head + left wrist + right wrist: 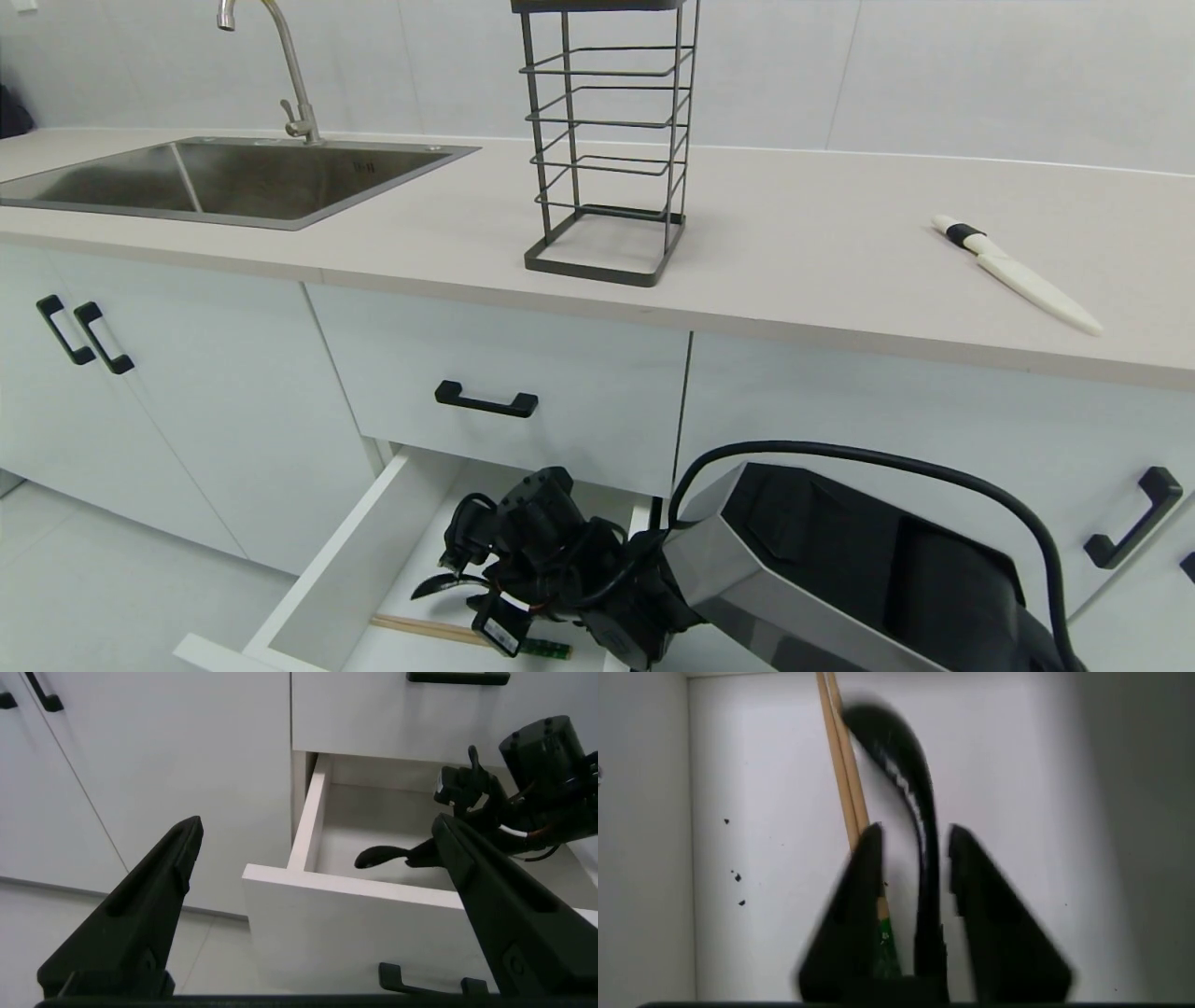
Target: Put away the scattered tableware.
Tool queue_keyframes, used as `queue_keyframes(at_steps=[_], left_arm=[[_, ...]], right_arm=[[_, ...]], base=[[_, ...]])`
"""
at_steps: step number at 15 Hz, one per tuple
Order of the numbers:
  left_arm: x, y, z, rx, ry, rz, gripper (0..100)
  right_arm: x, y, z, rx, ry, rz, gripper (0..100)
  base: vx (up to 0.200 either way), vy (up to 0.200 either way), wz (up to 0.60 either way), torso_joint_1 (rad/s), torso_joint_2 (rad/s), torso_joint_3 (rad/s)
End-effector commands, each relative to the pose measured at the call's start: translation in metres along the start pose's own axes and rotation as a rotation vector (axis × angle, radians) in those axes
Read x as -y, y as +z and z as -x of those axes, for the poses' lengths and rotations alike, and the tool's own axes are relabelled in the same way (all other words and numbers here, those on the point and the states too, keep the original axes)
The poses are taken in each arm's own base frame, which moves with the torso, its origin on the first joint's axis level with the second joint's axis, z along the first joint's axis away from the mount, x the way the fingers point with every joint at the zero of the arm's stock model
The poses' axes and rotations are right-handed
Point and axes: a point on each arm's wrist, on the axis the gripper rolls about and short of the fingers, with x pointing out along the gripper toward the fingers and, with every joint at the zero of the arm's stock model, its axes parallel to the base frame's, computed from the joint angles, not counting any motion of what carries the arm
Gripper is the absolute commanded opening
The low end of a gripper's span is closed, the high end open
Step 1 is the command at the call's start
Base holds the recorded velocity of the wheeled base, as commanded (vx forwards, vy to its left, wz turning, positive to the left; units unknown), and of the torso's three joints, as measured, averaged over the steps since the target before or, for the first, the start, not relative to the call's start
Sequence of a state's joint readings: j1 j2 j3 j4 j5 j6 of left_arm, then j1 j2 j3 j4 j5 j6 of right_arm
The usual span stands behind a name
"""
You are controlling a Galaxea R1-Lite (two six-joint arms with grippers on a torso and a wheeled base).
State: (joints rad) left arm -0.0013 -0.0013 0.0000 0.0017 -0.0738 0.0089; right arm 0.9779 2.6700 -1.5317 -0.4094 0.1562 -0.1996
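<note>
Right pincer: lowered inside the open drawer, jaws opening around the handle of a black spoon. The bowl points away from the wrist. A pair of chopsticks lies on the drawer floor just beside the spoon, one finger directly over their green-tipped end.

Left pincer: outside the drawer front, jaws wide apart, holding nothing.

Risk, as judged: on release the spoon may drop across the chopsticks rather than beside them. A finger that close could also drag the chopsticks when the arm lifts out.

Views compared: the right wrist view gives the spoon-to-chopsticks spacing, which the arm largely hides in the head view. The head view alone records a white knife lying near the right end of the surface, not yet put away, with a wire rack mid-surface and a sink at the left end.
</note>
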Motion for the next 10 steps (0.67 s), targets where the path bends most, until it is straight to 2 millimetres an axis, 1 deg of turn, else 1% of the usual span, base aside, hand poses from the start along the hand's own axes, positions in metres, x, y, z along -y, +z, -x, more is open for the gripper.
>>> queue_keyframes(at_steps=[1,5,7,10], left_arm=[[0.000,0.000,0.000,-0.001,0.001,0.001,100],[0.000,0.000,0.000,-0.001,0.000,0.000,100],[0.000,0.000,0.000,-0.001,0.001,0.001,100],[0.000,0.000,0.000,-0.001,0.000,0.000,100]], right_arm=[[0.000,0.001,0.000,0.009,0.013,-0.002,100],[-0.003,0.001,-0.001,0.031,0.016,-0.007,100],[-0.008,-0.004,0.001,0.029,0.019,-0.003,100],[-0.011,0.002,0.011,0.053,0.014,0.007,100]], base=[[0.000,0.000,0.00,0.000,0.00,0.000],[0.000,0.000,0.00,0.000,0.00,0.000],[0.000,0.000,0.00,0.000,0.00,0.000],[0.000,0.000,0.00,0.000,0.00,0.000]])
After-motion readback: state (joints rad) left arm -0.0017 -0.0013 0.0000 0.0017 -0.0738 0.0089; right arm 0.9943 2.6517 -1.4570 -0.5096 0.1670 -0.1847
